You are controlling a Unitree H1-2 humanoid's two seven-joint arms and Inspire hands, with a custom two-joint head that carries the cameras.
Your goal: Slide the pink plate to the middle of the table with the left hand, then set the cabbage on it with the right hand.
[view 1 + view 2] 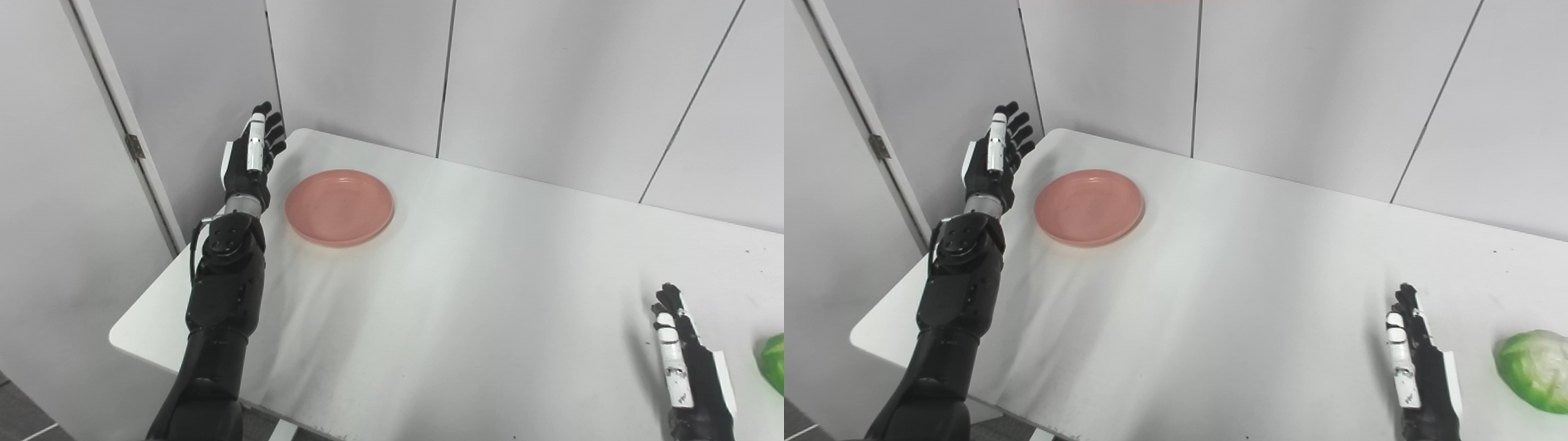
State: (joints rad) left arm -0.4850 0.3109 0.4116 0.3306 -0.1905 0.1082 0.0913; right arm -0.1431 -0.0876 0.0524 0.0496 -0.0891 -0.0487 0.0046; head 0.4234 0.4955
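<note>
Nearest the camera, at the worktop's near right, the right hand (1421,373) rests with its fingers straight and holds nothing, and the green cabbage (1534,369) lies just beside it toward the right edge, apart from it. Farther off, the pink plate (1088,207) sits flat near the far left corner of the white worktop (1249,294), not yet moved to the middle, so the first step looks to be the one in hand. Beside the plate's left rim, the left hand (992,159) is raised over the worktop's left edge, fingers spread and empty, not touching the plate. The next move probably calls for this hand to come down against the plate's left or far rim and push it rightward and nearer. Bare worktop stretches between plate and cabbage, so the slide has room; the left edge is close to the plate, the middle well clear of every edge.
</note>
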